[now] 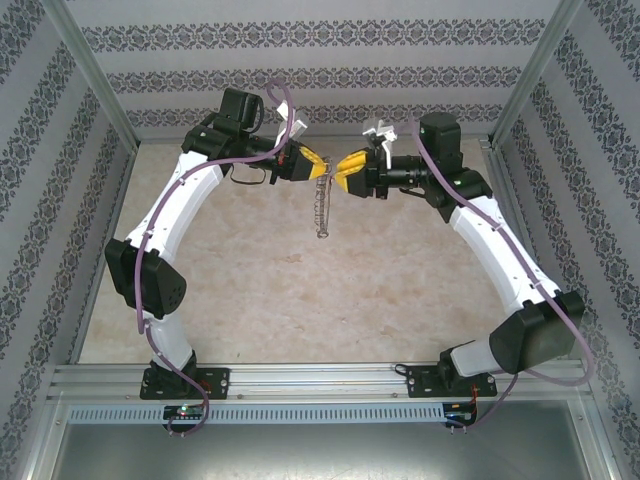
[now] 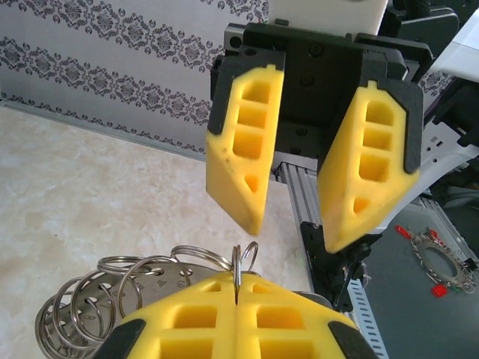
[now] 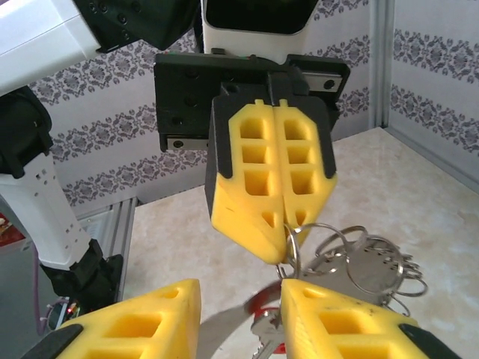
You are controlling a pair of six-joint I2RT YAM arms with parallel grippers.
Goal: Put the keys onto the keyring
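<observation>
Above the middle of the table [image 1: 250, 290], we had the left gripper [image 2: 236, 288] pressed tight on one thin wire of the keyring [image 3: 367, 263], whose stiff metal strip of small loops dangled below. Our right gripper [image 3: 239, 295] faced it with fingers partly open, gripping nothing; the red-headed key [image 3: 260, 308] hung just between them. We judged the strip light, slippery and apt to swing, so the key's plastic head seemed a better hold than its short shaft.

Overhead plus opposed wrist close-ups
</observation>
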